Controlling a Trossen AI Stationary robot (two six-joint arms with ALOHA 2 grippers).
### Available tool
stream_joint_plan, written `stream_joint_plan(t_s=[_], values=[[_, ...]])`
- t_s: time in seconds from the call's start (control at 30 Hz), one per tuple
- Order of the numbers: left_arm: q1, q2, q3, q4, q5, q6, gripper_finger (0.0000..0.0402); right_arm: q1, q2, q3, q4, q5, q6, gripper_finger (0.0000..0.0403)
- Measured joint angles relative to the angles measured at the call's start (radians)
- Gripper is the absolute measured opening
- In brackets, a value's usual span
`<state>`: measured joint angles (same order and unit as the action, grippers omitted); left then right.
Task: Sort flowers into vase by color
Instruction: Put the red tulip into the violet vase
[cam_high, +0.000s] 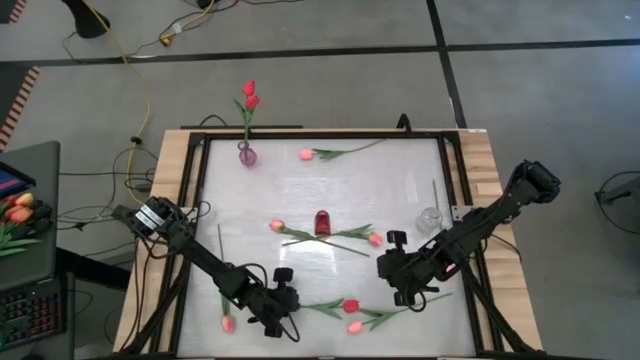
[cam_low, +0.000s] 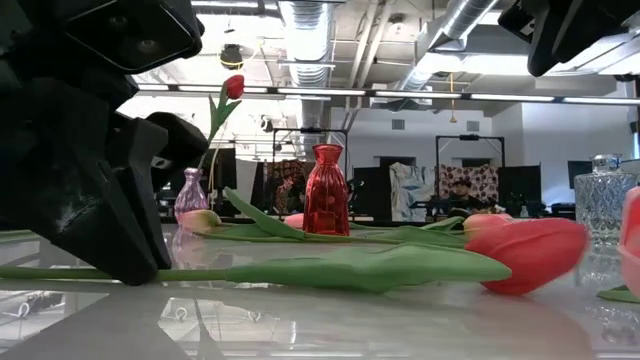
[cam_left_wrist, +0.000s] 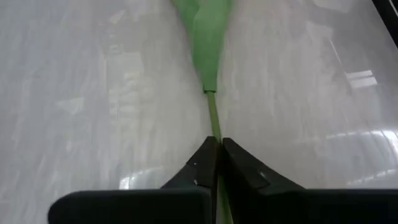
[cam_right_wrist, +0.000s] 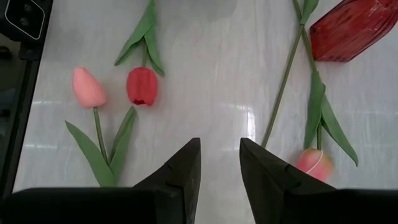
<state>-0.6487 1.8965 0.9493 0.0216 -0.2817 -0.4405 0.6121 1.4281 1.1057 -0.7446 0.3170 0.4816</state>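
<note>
My left gripper (cam_high: 295, 305) (cam_left_wrist: 217, 146) is low at the table's near edge, shut on the stem of a red tulip (cam_high: 350, 305) (cam_low: 530, 255) that lies on the table. My right gripper (cam_high: 403, 290) (cam_right_wrist: 221, 149) hovers open to the right of it, holding nothing. A pink tulip (cam_high: 354, 326) (cam_right_wrist: 89, 87) lies beside the red one. Two orange-pink tulips (cam_high: 277, 226) (cam_high: 375, 238) cross their stems in front of the red vase (cam_high: 322, 222) (cam_low: 327, 190). Another pink tulip (cam_high: 306, 154) lies near the far edge. The purple vase (cam_high: 247, 154) holds two red tulips (cam_high: 250, 95). My left gripper pinches the red tulip's bare stem (cam_left_wrist: 213, 124) between its two fingers, on the stretch below the leaf (cam_left_wrist: 208, 37), far from the head. The fingers come in low and lie roughly along the stem. The stem (cam_low: 200, 273) and the head rest on the table.
A clear glass vase (cam_high: 430, 217) (cam_low: 605, 205) stands near the right edge. One more pink tulip (cam_high: 228, 323) lies by the left arm, its stem pointing toward the far edge. A black frame (cam_high: 320, 133) borders the white tabletop. A bundled tulip bunch (cam_high: 20, 212) sits off the table, left.
</note>
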Motion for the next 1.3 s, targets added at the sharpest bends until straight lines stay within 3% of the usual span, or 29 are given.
stream_joint_plan(t_s=[0.2,0.47,0.93,1.07,1.3], values=[[0.001,-0.015,0.004,-0.017,-0.062,0.012,0.0001,0.000,0.000,0.000,0.000,0.000,0.000,0.0136],[0.053,-0.135,0.011,-0.019,-0.131,0.094,0.0000,0.000,0.000,0.000,0.000,0.000,0.000,0.0136],[0.095,-0.544,0.011,-0.026,-0.257,0.329,0.0000,-0.047,0.000,0.000,-0.002,0.002,-0.085,0.0136],[0.144,-0.657,-0.102,0.198,-0.215,0.402,0.0000,-0.086,0.000,-0.002,0.053,0.004,-0.183,0.0136],[0.328,-0.776,-0.469,0.865,0.067,0.358,0.0000,-0.151,0.000,-0.002,0.374,0.004,-0.545,0.0136]])
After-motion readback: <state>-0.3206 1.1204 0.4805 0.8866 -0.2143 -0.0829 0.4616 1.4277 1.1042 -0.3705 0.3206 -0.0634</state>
